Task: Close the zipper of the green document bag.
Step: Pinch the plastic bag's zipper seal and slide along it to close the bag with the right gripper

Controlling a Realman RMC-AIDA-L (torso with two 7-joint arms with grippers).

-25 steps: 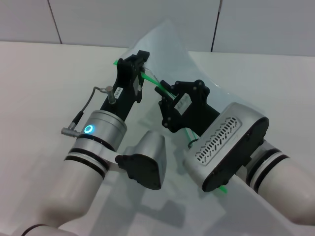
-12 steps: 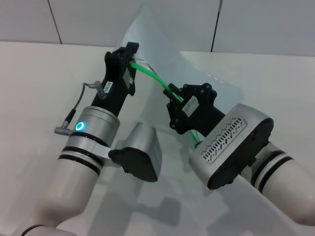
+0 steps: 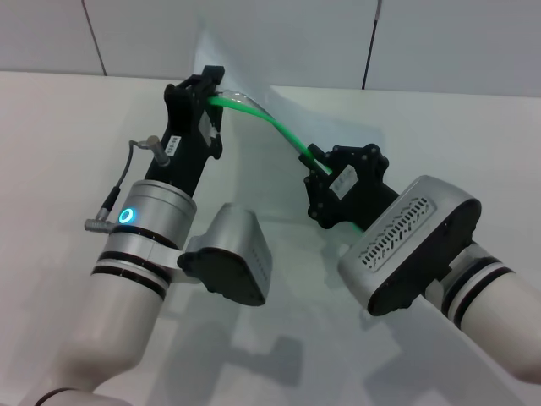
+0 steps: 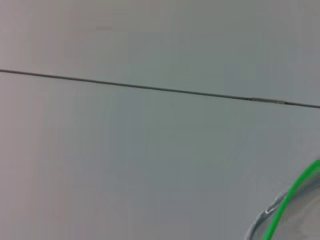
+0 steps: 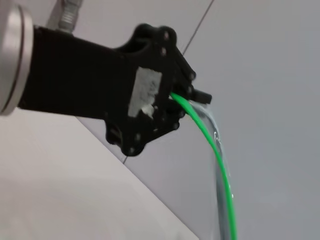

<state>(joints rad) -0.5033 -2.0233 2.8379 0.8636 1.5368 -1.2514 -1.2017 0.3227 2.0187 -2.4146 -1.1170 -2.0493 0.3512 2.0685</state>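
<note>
The green document bag (image 3: 279,182) is held up above the white bench (image 3: 51,144), near its far edge, between the two arms. It is translucent, and I cannot tell if something is inside it. Its zipper (image 3: 269,123) runs as a bright green curved line from one gripper to the other.

The left gripper (image 3: 209,93) is at the far end of this line, and its fingers are closed on the zipper edge. The right gripper (image 3: 319,166) is at the nearer end, closed around the green strip. The slider tab is hidden there.

The right wrist view shows the left gripper (image 5: 186,98) from the side, with the zipper (image 5: 215,150) coming out of its closed fingers and a clear edge of the bag (image 5: 220,145) beside it. The left wrist view shows only a short piece of the zipper (image 4: 292,200) before a grey wall (image 4: 150,45).
</note>
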